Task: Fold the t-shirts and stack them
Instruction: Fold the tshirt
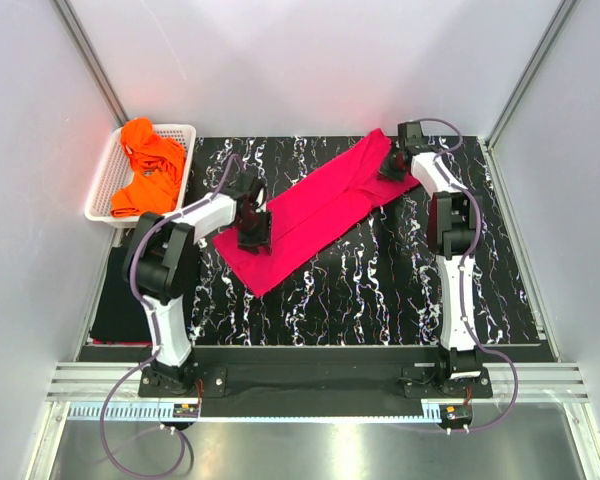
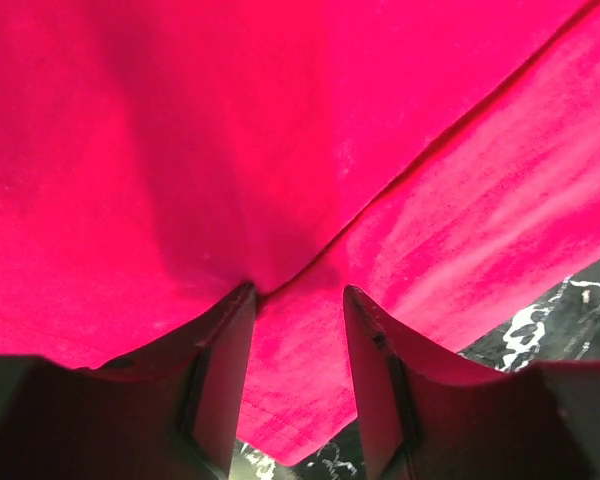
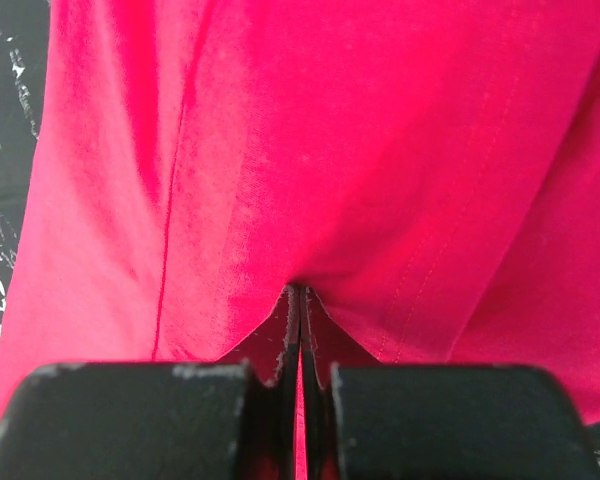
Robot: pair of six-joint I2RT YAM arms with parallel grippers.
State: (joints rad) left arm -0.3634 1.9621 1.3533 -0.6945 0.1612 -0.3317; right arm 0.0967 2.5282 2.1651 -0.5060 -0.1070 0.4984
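A hot pink t-shirt lies as a long folded strip, slanting across the black white-veined mat. My left gripper is over its near-left end. In the left wrist view the gripper has its jaws apart, with pink cloth beyond the tips and a crease meeting the left finger. My right gripper is at the shirt's far-right end. In the right wrist view it is shut on a pinch of the pink cloth. Orange t-shirts lie bunched in the basket. A black folded t-shirt lies flat at the left.
The white lattice basket stands at the back left, on the mat. Grey walls with metal posts close in the back and both sides. A metal rail carrying both arm bases runs along the near edge.
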